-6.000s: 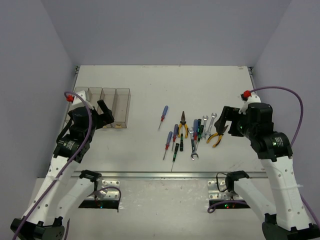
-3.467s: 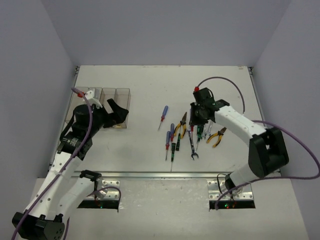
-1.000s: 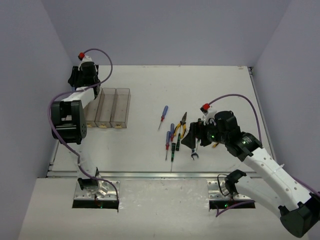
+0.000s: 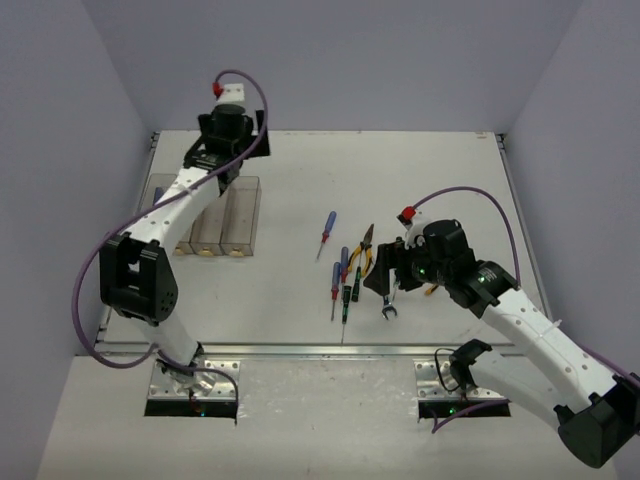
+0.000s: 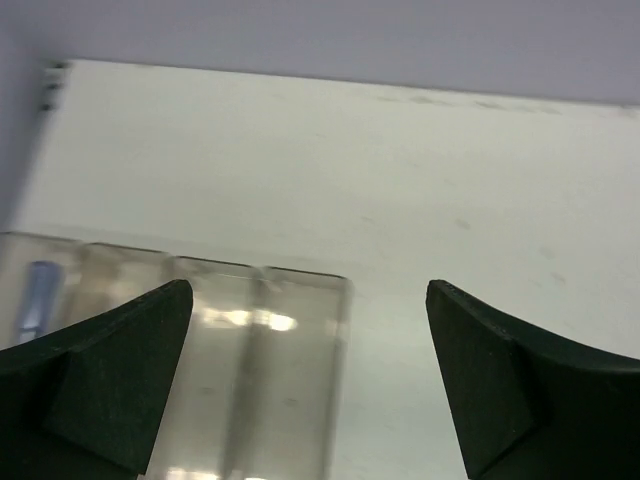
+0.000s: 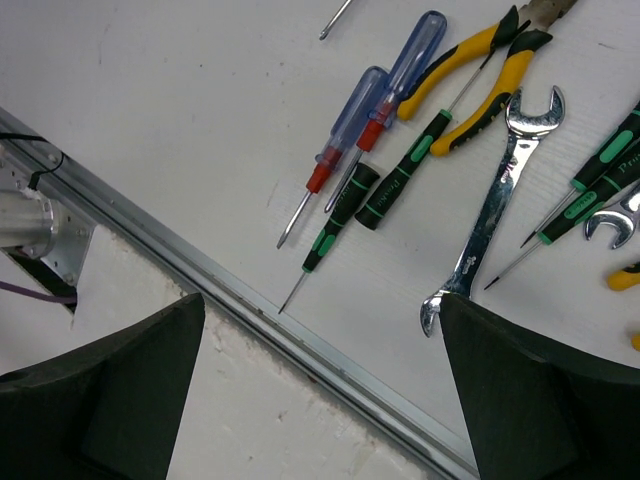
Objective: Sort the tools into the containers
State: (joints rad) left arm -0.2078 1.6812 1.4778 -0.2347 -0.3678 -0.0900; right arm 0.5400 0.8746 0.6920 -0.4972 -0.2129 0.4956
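The containers [image 4: 228,212], a row of clear bins, stand at the left of the table. My left gripper [image 4: 228,135] hangs over their far end. In the left wrist view it [image 5: 310,385] is open and empty above the right-hand bins [image 5: 270,370]. Something blue [image 5: 40,290] lies in the leftmost bin. My right gripper [image 4: 383,272] hovers open over the tools at mid-table. From the right wrist, between its fingers [image 6: 320,385], I see blue/red screwdrivers [image 6: 345,140], black/green screwdrivers [image 6: 400,180], yellow pliers [image 6: 480,70] and a silver wrench [image 6: 495,210].
A metal rail [image 4: 300,350] runs along the table's near edge, just below the tools. One blue/red screwdriver [image 4: 327,233] lies apart, farther back. More black/green screwdrivers [image 6: 590,180] and a second wrench [image 6: 615,215] lie at the right of the pile. Walls close in the table.
My left gripper has moved back from over the bins to their far end. The right arm has risen and moved, and its gripper has opened.
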